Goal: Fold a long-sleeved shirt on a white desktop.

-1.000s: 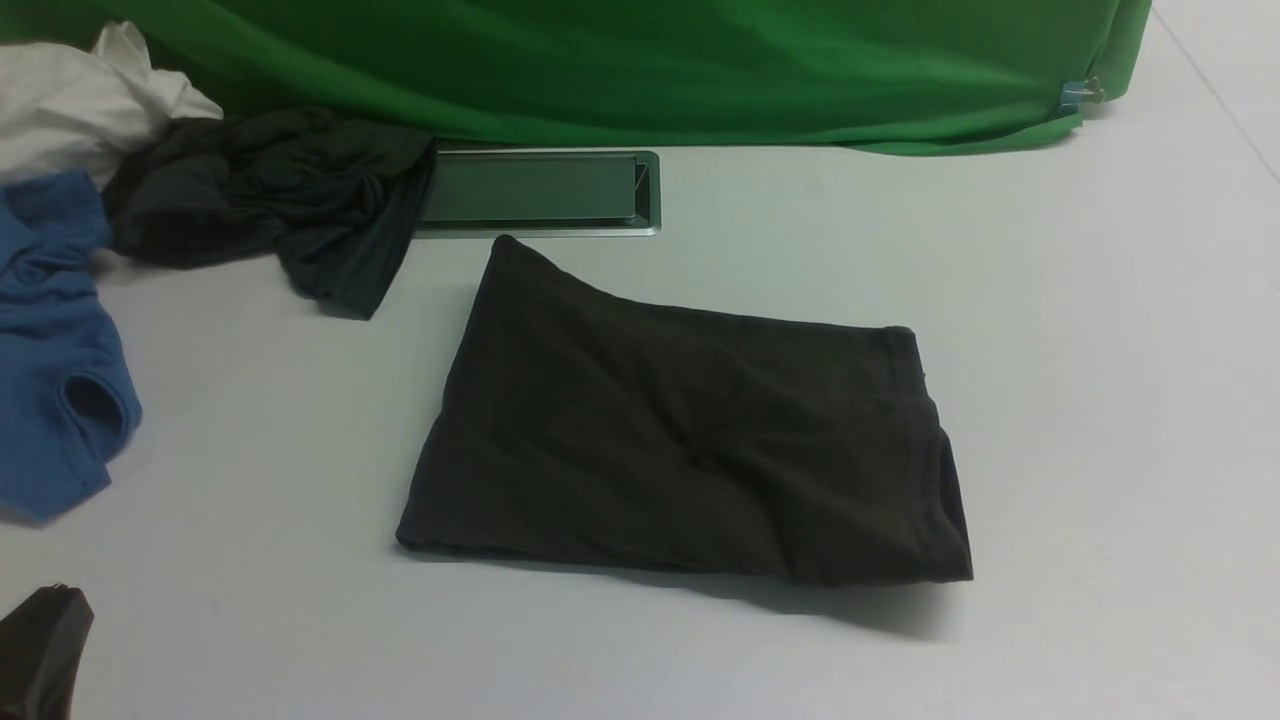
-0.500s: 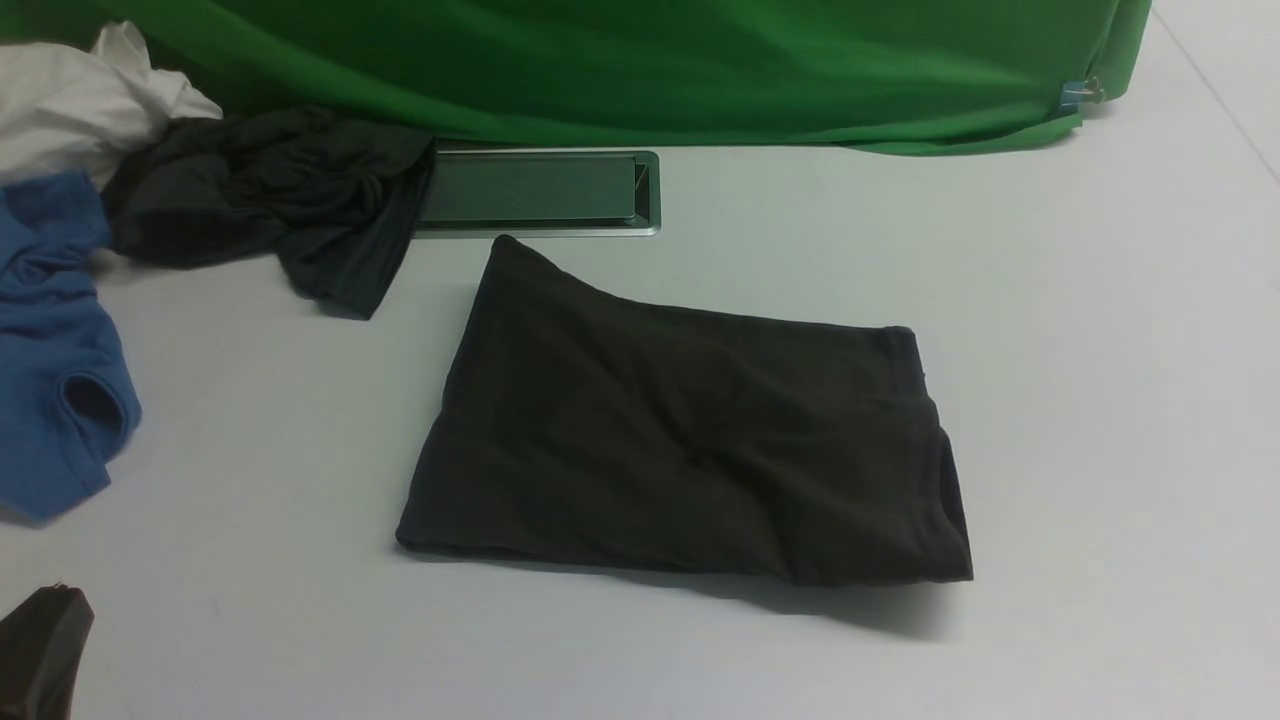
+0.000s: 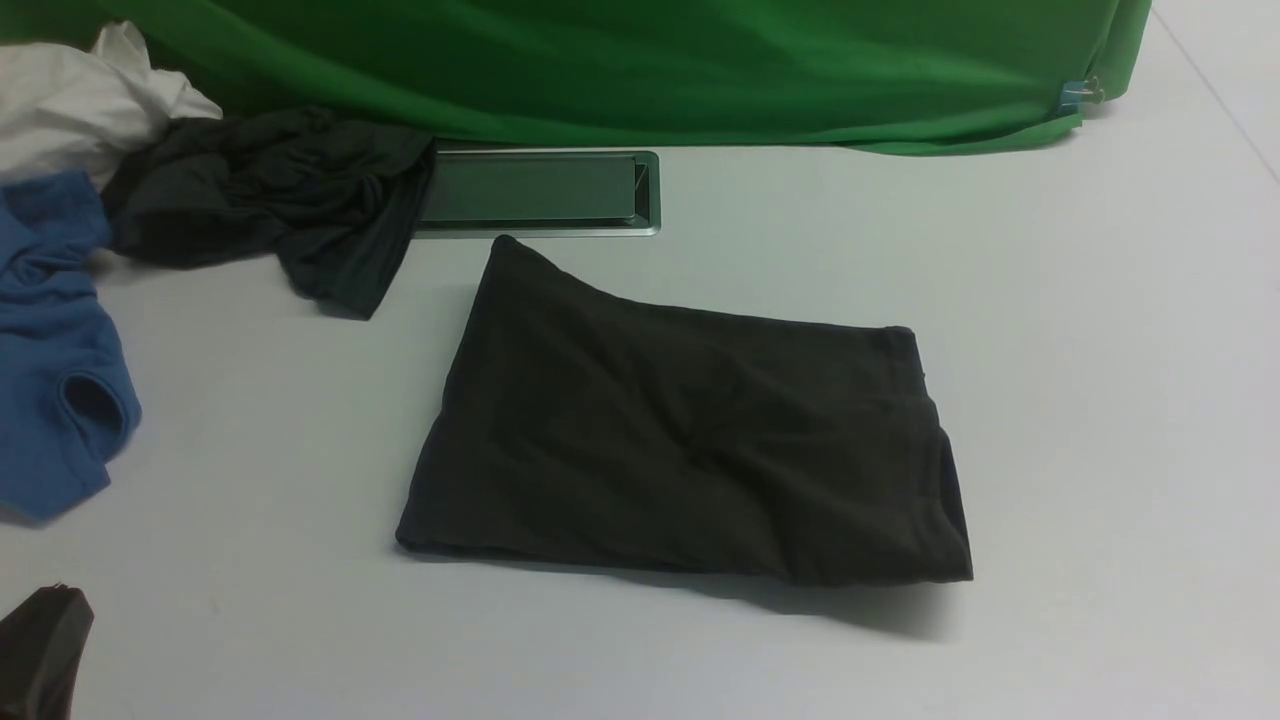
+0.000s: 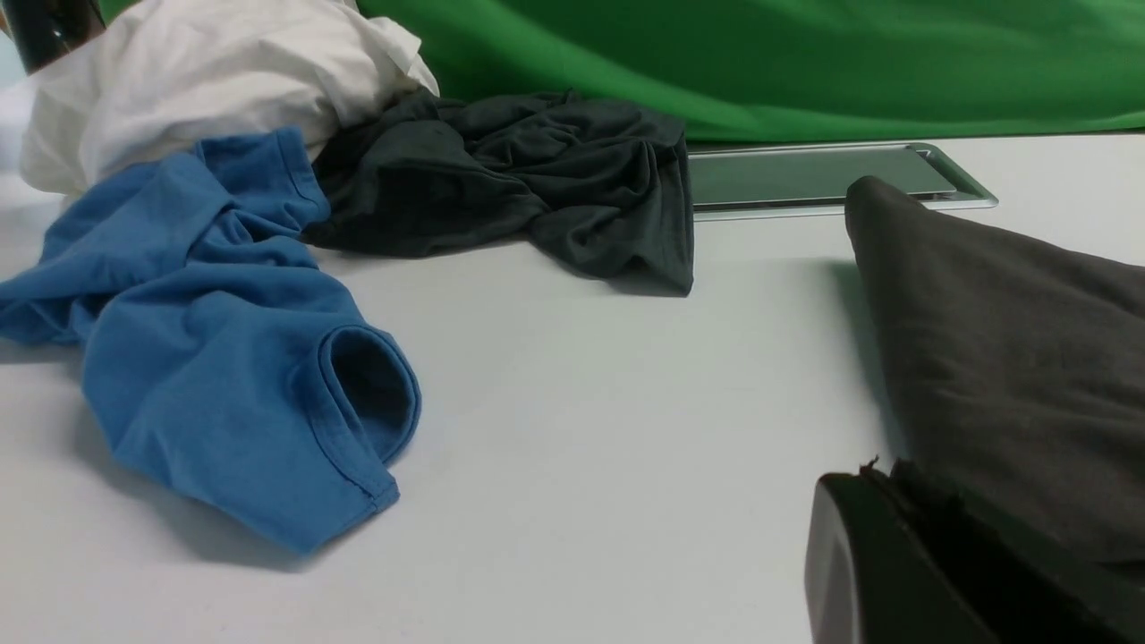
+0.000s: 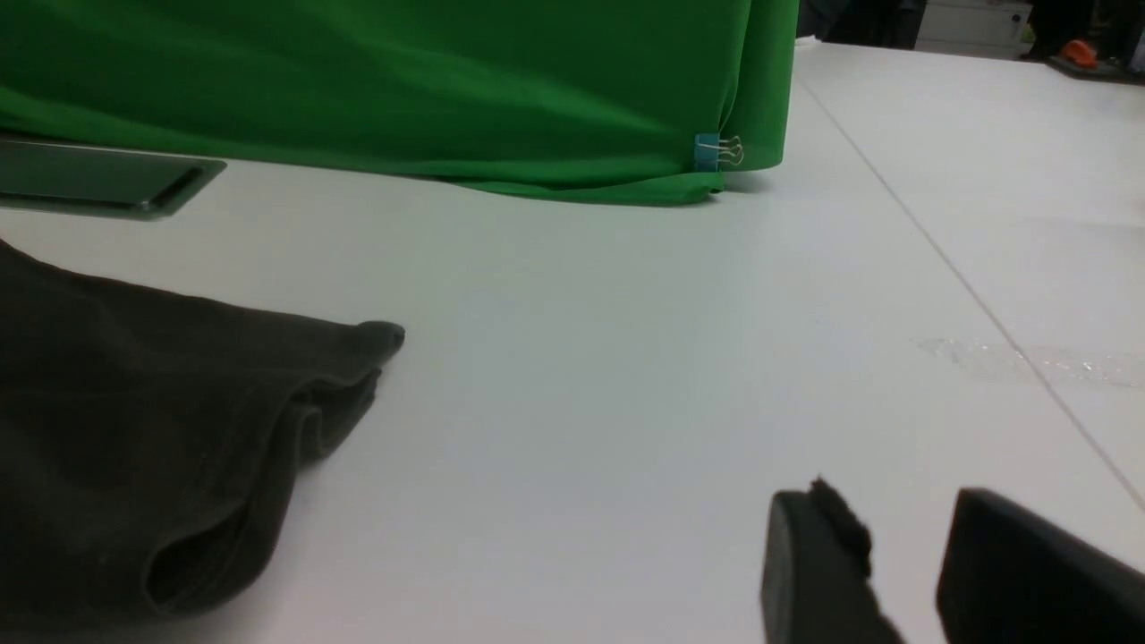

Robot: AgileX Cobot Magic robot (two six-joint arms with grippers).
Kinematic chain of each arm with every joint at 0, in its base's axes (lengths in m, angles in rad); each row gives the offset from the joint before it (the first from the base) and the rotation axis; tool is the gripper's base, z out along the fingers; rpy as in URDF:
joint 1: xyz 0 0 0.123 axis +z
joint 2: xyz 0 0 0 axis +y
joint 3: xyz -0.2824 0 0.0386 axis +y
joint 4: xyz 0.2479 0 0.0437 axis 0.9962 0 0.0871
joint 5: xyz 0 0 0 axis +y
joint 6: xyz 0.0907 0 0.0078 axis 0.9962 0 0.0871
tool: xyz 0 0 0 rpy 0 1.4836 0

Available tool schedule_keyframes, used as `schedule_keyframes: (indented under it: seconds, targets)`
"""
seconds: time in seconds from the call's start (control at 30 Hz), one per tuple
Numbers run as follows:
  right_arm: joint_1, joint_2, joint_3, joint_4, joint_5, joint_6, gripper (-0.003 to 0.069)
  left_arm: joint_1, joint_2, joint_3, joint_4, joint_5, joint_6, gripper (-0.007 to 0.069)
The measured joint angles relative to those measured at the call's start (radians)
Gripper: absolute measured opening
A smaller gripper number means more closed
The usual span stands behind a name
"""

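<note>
The long-sleeved shirt (image 3: pixel 680 450) lies folded into a compact dark olive-brown rectangle in the middle of the white desktop (image 3: pixel 1100 350), with its layered edges toward the right. My left gripper (image 3: pixel 45 640) sits low at the near left corner, apart from the shirt, its jaws pressed together on nothing. In the left wrist view that gripper (image 4: pixel 881 483) shows shut, with the shirt (image 4: pixel 1011 358) lying beyond it. My right gripper (image 5: pixel 894 510) is outside the front view. Its jaws stand apart over bare desktop, empty, to the right of the shirt (image 5: pixel 134 429).
At the far left lie a crumpled dark teal-grey garment (image 3: pixel 270 190), a blue garment (image 3: pixel 50 350) and a white cloth (image 3: pixel 80 100). A silver-framed hatch (image 3: pixel 535 190) is set into the desktop behind the shirt. The green backdrop (image 3: pixel 650 60), held by a clip (image 3: pixel 1080 93), closes off the back.
</note>
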Motion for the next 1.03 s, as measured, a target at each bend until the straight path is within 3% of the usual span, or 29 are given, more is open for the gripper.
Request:
schedule_keyframes:
  seconds: [1.03]
  targets:
    - [0.000,0.000,0.000,0.000,0.000,0.000,0.0242,-0.031,0.000,0.000,0.000,0.000,0.000,0.0020]
